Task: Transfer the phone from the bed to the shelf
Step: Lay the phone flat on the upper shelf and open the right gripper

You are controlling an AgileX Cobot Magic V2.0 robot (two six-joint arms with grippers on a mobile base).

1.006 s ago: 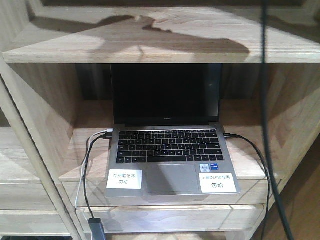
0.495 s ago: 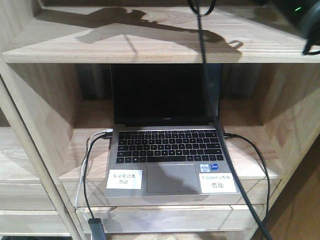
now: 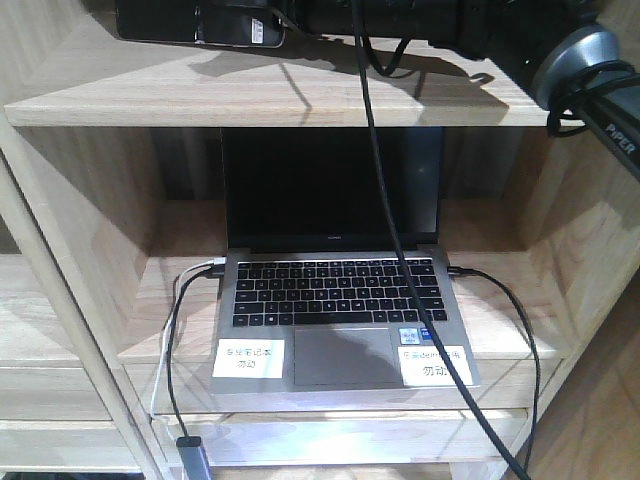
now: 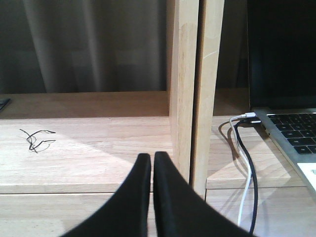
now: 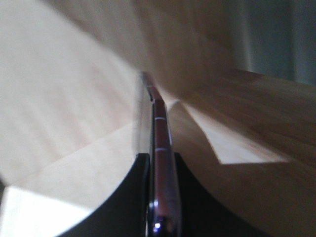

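Observation:
The phone (image 3: 155, 20), a thin black slab, hangs flat just above the upper plank of the light-wood shelf (image 3: 280, 95), at the top left of the front view. My right gripper (image 3: 238, 24) reaches in from the right and is shut on its right end. In the right wrist view the phone (image 5: 159, 123) shows edge-on with a pinkish metallic rim, pinched between the black fingers (image 5: 133, 197) of the right gripper (image 5: 161, 165). My left gripper (image 4: 151, 159) is shut and empty, low in front of a shelf upright (image 4: 183, 74). The bed is out of view.
An open grey laptop (image 3: 340, 300) with white labels fills the middle compartment, with cables (image 3: 172, 340) plugged into both sides. The right arm's black cable (image 3: 385, 200) hangs down across the laptop. A loose black wire (image 4: 35, 139) lies on the left plank.
My right arm has come in from the upper right and travelled left over the upper plank, carrying the phone into view. The laptop and its cables have stayed where they were.

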